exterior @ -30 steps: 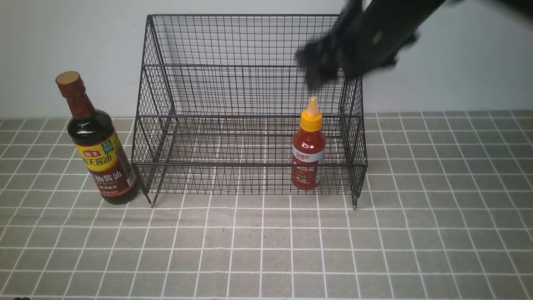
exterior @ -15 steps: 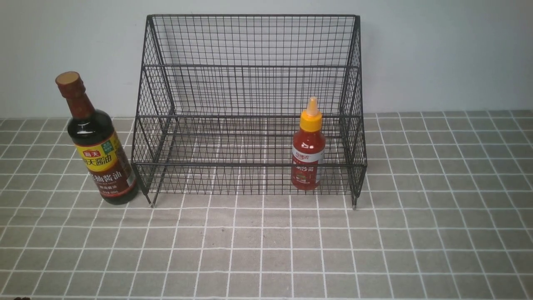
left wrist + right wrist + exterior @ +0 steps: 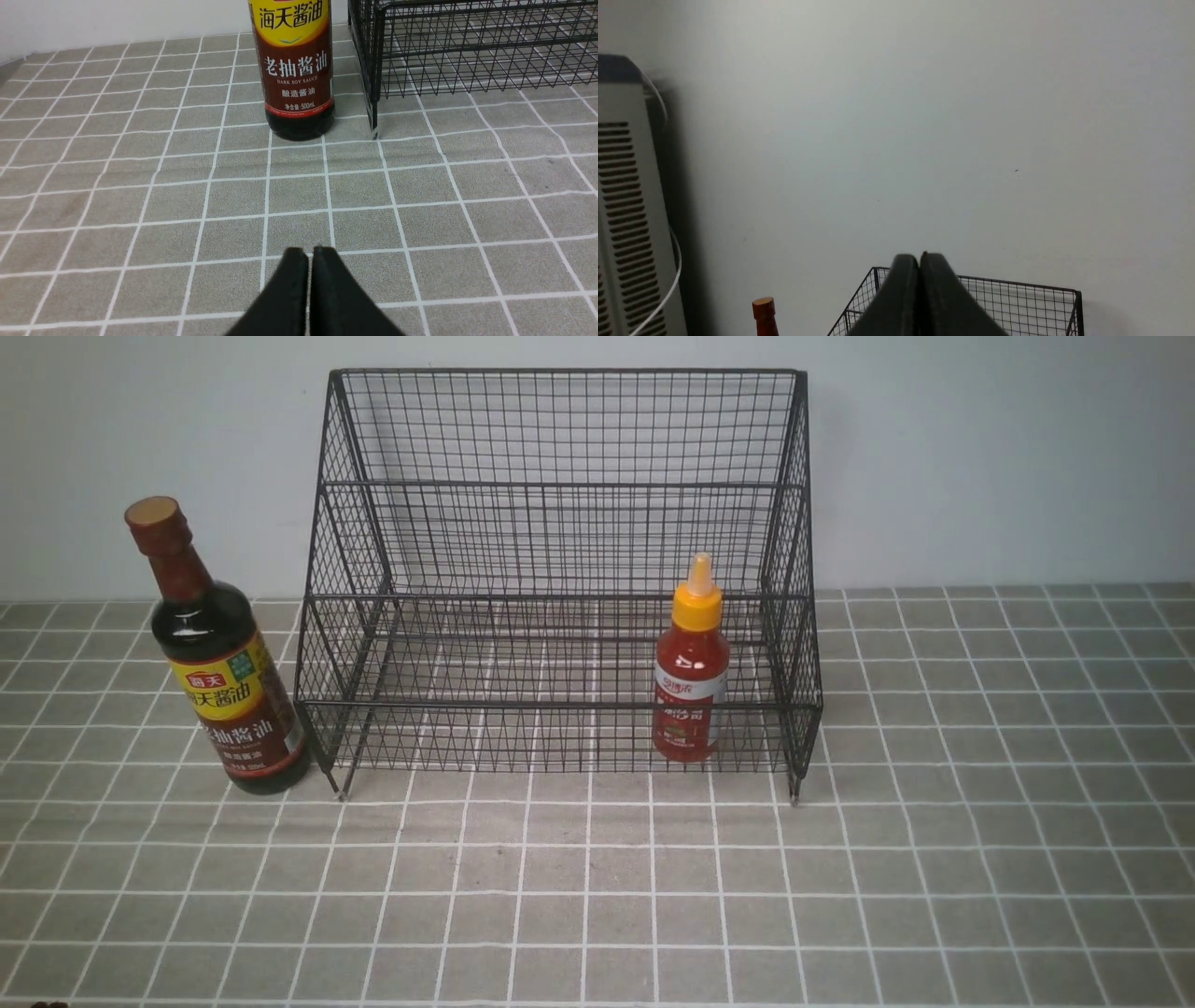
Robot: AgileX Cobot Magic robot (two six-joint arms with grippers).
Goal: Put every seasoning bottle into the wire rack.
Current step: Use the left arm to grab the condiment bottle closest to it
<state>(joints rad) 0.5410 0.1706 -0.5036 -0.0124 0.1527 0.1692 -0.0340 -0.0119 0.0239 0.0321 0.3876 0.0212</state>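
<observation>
The black wire rack [image 3: 560, 485] stands against the wall. The small red sauce bottle [image 3: 691, 672] with yellow nozzle cap stands upright inside it on the lowest tier, at the right. The tall dark soy-sauce bottle [image 3: 224, 672] stands on the table just left of the rack; its lower part shows in the left wrist view [image 3: 296, 70], beside the rack's corner [image 3: 373, 56]. My left gripper [image 3: 310, 252] is shut and empty, low over the table, well short of that bottle. My right gripper [image 3: 920, 257] is shut and empty, raised high, facing the wall above the rack's top edge [image 3: 1017, 284]. Neither gripper shows in the front view.
The table [image 3: 597, 896] has a grey cloth with a white grid. A pale wall runs behind the rack. In the right wrist view a grey vented appliance [image 3: 626, 210] with a white cable stands at the far side, and the soy bottle's brown cap [image 3: 763, 315] shows.
My right arm, which hung blurred over the rack's right side one second ago, has lifted out of the front view. The bottles and rack have not moved.
</observation>
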